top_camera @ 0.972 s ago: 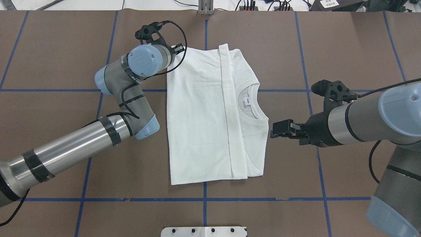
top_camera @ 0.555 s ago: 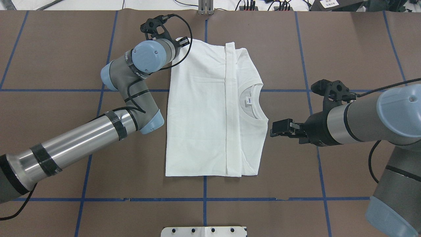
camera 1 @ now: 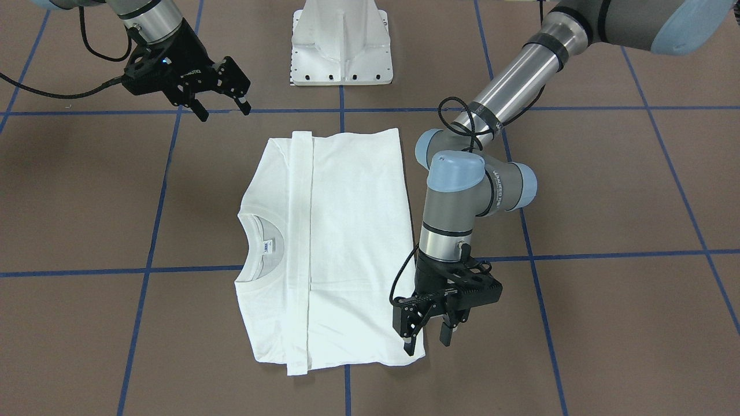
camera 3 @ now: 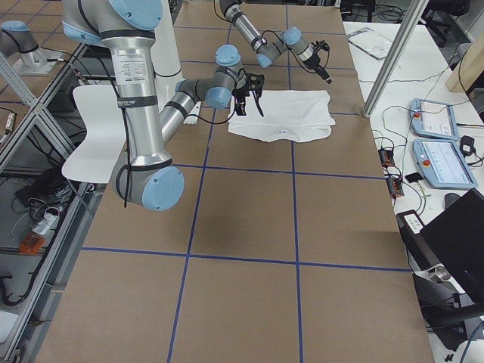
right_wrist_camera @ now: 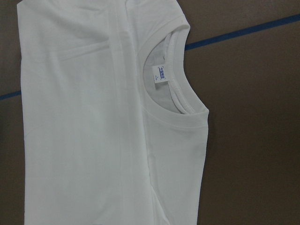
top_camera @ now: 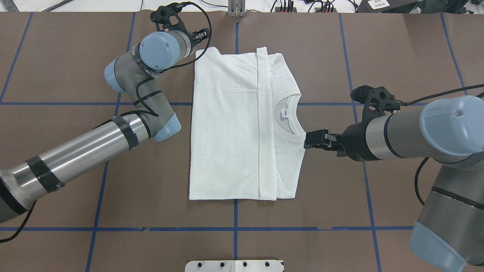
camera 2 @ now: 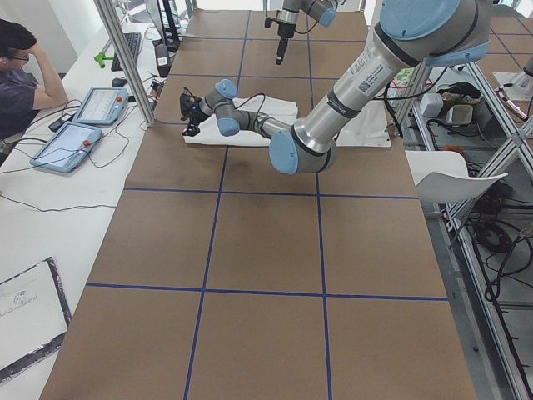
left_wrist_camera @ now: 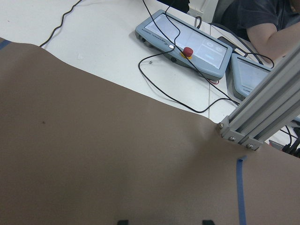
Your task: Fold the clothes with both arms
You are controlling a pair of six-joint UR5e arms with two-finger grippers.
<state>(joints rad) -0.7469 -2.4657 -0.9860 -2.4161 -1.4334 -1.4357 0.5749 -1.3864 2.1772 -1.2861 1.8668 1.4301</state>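
The white T-shirt (top_camera: 227,128) lies flat on the brown table, sleeves folded in, collar and neck tag (top_camera: 284,114) toward the robot's right; no black text shows. It also shows in the front view (camera 1: 352,242) and fills the right wrist view (right_wrist_camera: 84,117). My left gripper (top_camera: 202,34) is open and empty, hanging just over the shirt's far left corner (camera 1: 428,338); its wrist view shows bare table and the teach pendants beyond it. My right gripper (top_camera: 307,139) is open and empty, raised beside the collar edge (camera 1: 224,110).
The white pedestal base (camera 1: 341,46) stands at the robot's edge of the table. Teach pendants (left_wrist_camera: 187,44), cables and an aluminium post (left_wrist_camera: 262,108) sit beyond the far edge, with an operator (camera 2: 21,75) seated there. Blue tape lines cross the table.
The left gripper dragged the shirt's far corner, squaring the shirt and shifting it farther away, then drew back off the corner. The right gripper moved in toward the collar edge.
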